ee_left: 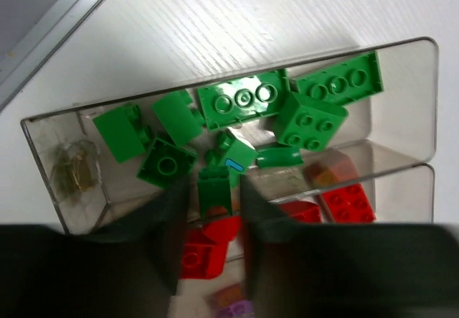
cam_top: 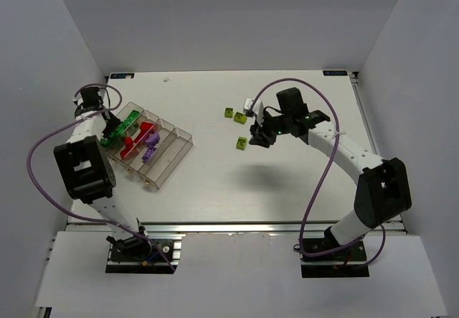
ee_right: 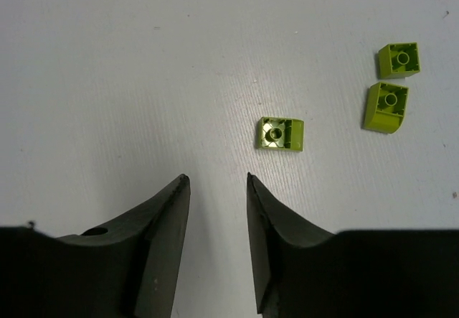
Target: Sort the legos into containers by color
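The clear divided tray (cam_top: 176, 161) lies at the left of the table. Its end compartment holds several green legos (ee_left: 244, 103), the one beside it red legos (ee_left: 348, 202), and a further one purple legos (cam_top: 150, 146). My left gripper (ee_left: 214, 189) hovers over the tray (ee_left: 423, 103), jaws slightly apart. A small green lego (ee_left: 215, 196) sits between the fingertips with a gap on each side. My right gripper (ee_right: 215, 181) is open and empty above the bare table. A yellow-green lego (ee_right: 280, 133) lies just ahead of it, slightly right. Two more yellow-green legos (ee_right: 386, 107) lie farther right.
In the top view the left gripper (cam_top: 111, 128) is at the tray's far left end and the right gripper (cam_top: 257, 137) is at mid-table beside the nearest yellow-green lego (cam_top: 242, 142). The other two (cam_top: 234, 115) lie just behind it. White walls enclose the table.
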Controlling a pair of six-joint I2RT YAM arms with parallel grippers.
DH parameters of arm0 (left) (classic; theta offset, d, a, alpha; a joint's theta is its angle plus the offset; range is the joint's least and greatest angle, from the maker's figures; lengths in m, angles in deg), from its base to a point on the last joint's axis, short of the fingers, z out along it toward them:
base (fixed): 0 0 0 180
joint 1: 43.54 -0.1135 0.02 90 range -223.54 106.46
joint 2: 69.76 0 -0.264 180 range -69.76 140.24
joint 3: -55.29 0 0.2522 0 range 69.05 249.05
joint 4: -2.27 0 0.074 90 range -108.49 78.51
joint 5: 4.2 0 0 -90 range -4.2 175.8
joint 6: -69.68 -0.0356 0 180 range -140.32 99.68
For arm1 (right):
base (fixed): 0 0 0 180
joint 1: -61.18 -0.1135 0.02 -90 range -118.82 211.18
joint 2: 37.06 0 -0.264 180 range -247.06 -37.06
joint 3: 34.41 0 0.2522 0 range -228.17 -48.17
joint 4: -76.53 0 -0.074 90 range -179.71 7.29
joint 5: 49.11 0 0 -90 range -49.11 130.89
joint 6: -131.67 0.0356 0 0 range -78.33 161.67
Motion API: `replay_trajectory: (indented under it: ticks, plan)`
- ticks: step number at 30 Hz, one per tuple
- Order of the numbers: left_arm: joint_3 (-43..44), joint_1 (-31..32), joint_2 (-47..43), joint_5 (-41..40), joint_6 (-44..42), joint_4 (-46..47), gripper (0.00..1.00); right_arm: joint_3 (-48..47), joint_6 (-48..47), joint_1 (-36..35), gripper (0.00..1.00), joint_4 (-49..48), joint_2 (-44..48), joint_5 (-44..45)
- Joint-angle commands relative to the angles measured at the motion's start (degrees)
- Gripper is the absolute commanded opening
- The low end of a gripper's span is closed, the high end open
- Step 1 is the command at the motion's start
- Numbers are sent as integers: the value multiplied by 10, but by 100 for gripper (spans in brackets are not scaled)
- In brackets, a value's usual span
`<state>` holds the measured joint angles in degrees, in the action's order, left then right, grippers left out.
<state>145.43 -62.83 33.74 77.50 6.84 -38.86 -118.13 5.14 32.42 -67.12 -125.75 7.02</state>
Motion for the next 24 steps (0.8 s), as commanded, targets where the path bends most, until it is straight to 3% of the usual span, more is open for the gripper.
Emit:
replay_trajectory:
  ticks: [1,4,10,12,13,15,16,17,19,20,24]
  plan:
    - [23,-9,-1,-20,-13,7,48,-7,-3,5,44,-7,12,6]
    - [29,-10,-1,-8,-13,5,67,-14,3,5,46,-3,-4,7]
    - [40,-10,-46,40,-9,-14,71,-53,93,5,49,-7,-45,17]
    - [31,-9,-72,105,-10,-15,66,-76,144,4,48,-1,-82,39]
    - [4,-10,-106,144,-15,4,49,-111,196,4,47,20,-114,50]
    - [-37,-9,-146,235,-7,26,30,-149,234,1,47,51,-148,60]
    - [-63,-9,-169,262,3,54,29,-167,254,-2,49,66,-164,71]
    - [-122,-9,-216,286,23,71,29,-198,246,-5,58,96,-195,83]
    - [-179,-5,-265,335,43,101,38,-221,211,-19,70,119,-228,102]
    - [-228,-1,-309,351,56,108,49,-230,172,-25,77,123,-235,126]
    - [-308,6,-399,374,70,93,54,-250,115,-27,81,125,-271,171]
